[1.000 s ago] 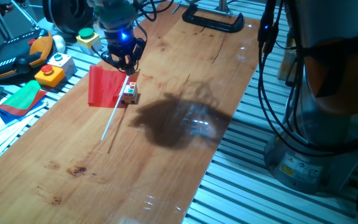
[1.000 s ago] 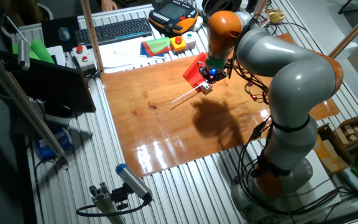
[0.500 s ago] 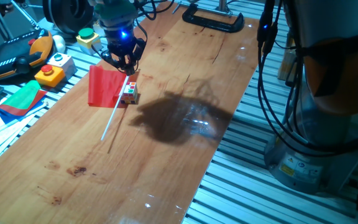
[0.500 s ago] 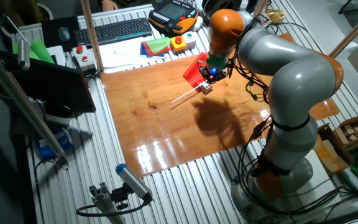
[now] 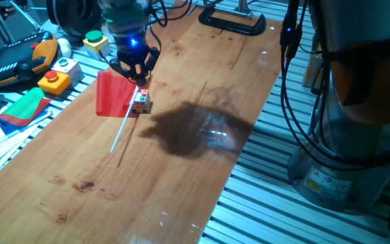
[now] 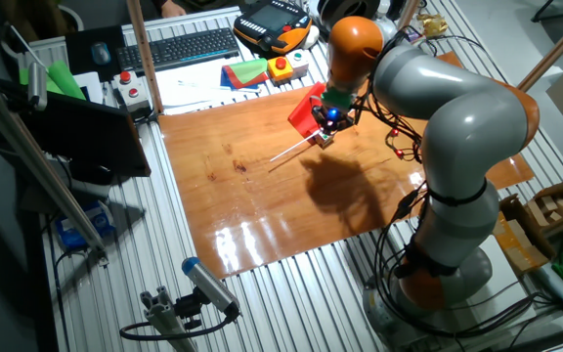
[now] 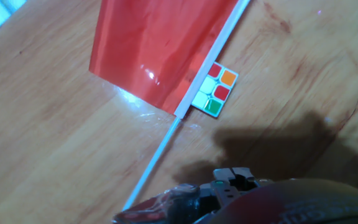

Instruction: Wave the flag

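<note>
Hovering above the wooden bench (image 5: 202,81), the arm's tool (image 5: 133,73) hangs over the top end of the flag (image 5: 113,93), apart from it and holding nothing; its fingers are shut.

Nearest the hand camera, the thin white stick (image 7: 160,152) runs bare towards the tool body. Judged by its look, the stick is light, stiff and smooth, and could roll or slip between hard fingers, so a grip would want to close squarely across it.

Farther along, the red sheet (image 7: 157,46) slopes down to the wood from the raised stick with a glossy shine, which suggests thin film that would crumple or tear if pinched. It offers no firm hold.

Partly under the stick, at the sheet's lower corner, sits a small multicoloured cube (image 7: 214,90), propping it up. It crowds that stretch, and a finger coming down there might knock it aside or catch on it.

The bare stick below the sheet (image 5: 120,134), well clear of the cube, looks the safer place to take hold. Being propped up on the cube, the stick leaves room for fingertips beneath it.

Beyond the bench edge lie a red-and-green folded cloth (image 5: 23,108) and button boxes (image 5: 58,74).
</note>
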Robot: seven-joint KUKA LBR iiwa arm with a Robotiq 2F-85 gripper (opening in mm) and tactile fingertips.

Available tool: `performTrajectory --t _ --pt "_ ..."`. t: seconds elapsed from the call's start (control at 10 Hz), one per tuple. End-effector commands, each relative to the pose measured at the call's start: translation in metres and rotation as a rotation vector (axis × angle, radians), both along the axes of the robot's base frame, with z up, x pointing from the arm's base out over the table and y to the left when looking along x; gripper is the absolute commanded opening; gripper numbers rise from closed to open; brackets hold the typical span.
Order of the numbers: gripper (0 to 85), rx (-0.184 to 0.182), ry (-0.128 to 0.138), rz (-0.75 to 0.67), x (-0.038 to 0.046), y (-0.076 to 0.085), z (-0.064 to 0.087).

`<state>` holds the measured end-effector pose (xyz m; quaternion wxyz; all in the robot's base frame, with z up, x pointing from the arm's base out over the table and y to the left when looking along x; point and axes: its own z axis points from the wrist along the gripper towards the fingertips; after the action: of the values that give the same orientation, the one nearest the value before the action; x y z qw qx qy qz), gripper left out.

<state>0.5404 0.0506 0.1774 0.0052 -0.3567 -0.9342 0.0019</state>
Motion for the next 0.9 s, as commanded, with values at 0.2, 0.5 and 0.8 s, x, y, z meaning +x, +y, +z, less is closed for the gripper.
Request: performTrajectory --t 0.2,0.5,0.8 --pt "0.7 0.0 -0.008 -0.009 0.0044 0.0 -0.01" --pt "0.7 -0.011 -0.013 -0.042 0.0081 0.007 -0.014" --pt "0.7 -0.003 -0.016 -0.088 0.0113 0.012 -0.017"
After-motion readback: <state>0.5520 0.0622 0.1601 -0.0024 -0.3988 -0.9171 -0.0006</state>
